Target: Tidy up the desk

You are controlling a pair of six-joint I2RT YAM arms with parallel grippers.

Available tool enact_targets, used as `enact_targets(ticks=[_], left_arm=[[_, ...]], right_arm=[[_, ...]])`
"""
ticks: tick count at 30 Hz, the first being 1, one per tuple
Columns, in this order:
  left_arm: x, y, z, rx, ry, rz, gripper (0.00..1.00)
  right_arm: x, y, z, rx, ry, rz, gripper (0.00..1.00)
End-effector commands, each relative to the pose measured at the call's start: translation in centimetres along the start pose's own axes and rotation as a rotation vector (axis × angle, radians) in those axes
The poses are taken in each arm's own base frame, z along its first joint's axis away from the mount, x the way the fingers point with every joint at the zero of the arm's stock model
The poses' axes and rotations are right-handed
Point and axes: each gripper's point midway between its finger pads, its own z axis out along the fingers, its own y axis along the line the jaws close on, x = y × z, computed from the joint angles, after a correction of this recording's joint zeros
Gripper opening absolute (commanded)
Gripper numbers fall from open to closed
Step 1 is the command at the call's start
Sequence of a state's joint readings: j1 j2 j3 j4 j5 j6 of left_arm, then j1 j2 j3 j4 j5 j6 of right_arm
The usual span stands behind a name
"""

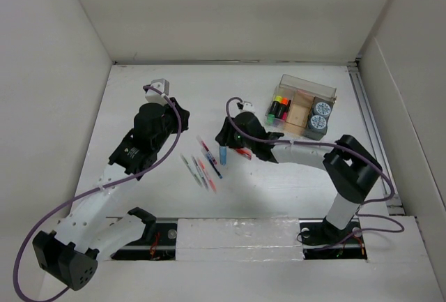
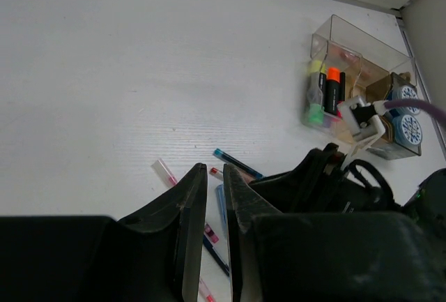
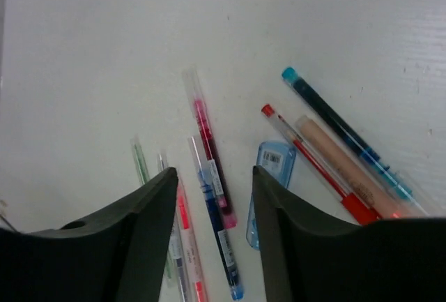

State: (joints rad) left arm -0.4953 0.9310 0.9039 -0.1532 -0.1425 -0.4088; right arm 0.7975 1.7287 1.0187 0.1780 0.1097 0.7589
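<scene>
- Top view: the matte white surface (image 1: pixel 293 183) lies flat between white panel walls, reaching from the arm bases to the far wall; it looks broader left to right. A clear rectangular organizer (image 1: pixel 308 83) sits at its far right; inside stand highlighters (image 1: pixel 280 109) with green, orange and yellow caps, then a tan block (image 1: pixel 298 116), then two round grey-topped containers (image 1: pixel 320 116). Slim pens (image 1: pixel 202 168) lie loose mid-surface, most slanting from far-left to near-right.
- Left wrist view: my left hand (image 2: pixel 214 183) hangs above the pens; its dark, smooth fingers are almost together with only a slit between them, and nothing is held.
- Right wrist view: my right hand (image 3: pixel 214 173) is about half open and empty over the clear-barrelled pens; a small blue rectangular piece (image 3: pixel 279 157) lies among them, just beside a red pen (image 3: pixel 306 155).
</scene>
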Motion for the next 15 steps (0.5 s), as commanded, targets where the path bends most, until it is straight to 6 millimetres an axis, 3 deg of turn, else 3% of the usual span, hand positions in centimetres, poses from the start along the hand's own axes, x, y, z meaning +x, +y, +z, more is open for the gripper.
enact_targets(ticks=[1, 5, 9, 15], left_arm=[[-3.3, -1.6, -1.0, 0.057, -0.092, -0.018, 0.12], [-3.6, -1.8, -1.4, 0.072, -0.103, -0.019, 0.12], [-3.4, -1.8, -1.4, 0.071, -0.099, -0.017, 0.12], [-3.3, -1.9, -1.3, 0.076, -0.093, -0.016, 0.13]], right_arm=[[-0.6, -1.3, -0.9, 0.15, -0.073, -0.073, 0.55], [0.9, -2.7, -0.5, 0.251, -0.045, -0.11, 0.59], [2.7, -2.3, 0.1, 0.287, -0.016, -0.173, 0.59], [3.8, -1.9, 0.6, 0.299, 0.004, -0.197, 0.55]])
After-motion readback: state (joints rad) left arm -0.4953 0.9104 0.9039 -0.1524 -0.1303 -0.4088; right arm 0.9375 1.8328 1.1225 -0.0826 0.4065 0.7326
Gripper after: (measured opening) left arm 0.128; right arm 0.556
